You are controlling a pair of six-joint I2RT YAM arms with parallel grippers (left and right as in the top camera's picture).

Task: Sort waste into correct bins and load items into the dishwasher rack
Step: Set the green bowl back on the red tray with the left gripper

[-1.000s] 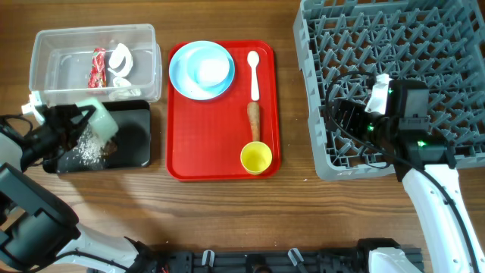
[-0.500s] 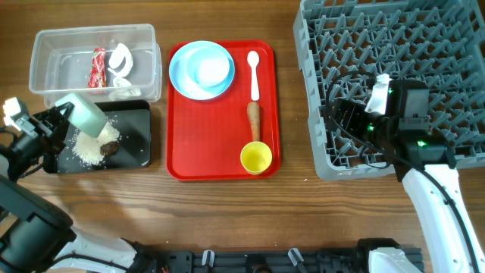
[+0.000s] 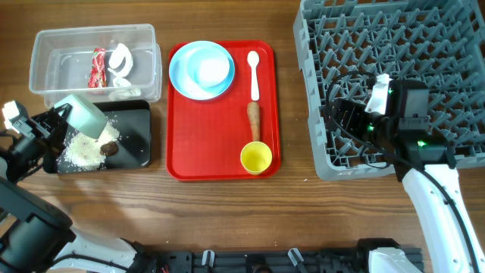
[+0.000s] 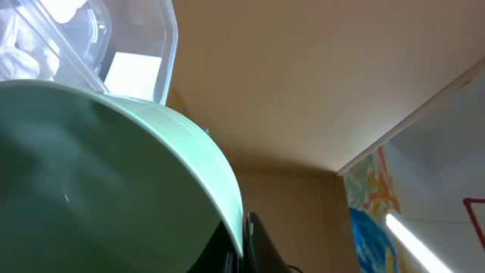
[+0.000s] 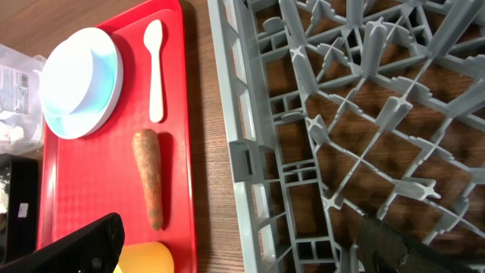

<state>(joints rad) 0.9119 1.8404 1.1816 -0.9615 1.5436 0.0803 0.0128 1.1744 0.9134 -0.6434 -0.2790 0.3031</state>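
Grey plastic lattice comes first: the dishwasher rack [image 3: 394, 68] fills the far right of the table [image 3: 227, 220], pegs upright, with nothing loaded that I can see. My right pincer [image 5: 239, 224] hangs over its near left corner, spread wide and empty.

Left of the rack lies the red tray [image 3: 216, 136]. It carries the light blue plate [image 3: 178, 76] with a white bowl [image 3: 211, 70] seated on it, the carrot [image 3: 254, 121], the white spoon [image 3: 254, 72] and the yellow cup [image 3: 256, 158].

At the far left stands the clear tub [image 3: 76, 30], holding the red wrapper [image 3: 98, 67] and crumpled paper [image 3: 120, 61]. On its near side is the black tub [image 3: 136, 129], with rice grains [image 3: 79, 152] heaped at its left end and a dark lump [image 3: 111, 149] beside them.

My left pincer [image 3: 64, 117] is clamped on the rim of the pale bowl [image 3: 85, 115], which is tipped over the black tub's far left corner. Its smooth, pale green wall fills the lower left of my wrist view. I judge it stiff and light but slick. The rim is the only hold, so I should bite deep there and carry it steadily. It may chip if dropped, so I should seat it between pegs. I cannot tell whether any grains cling inside.
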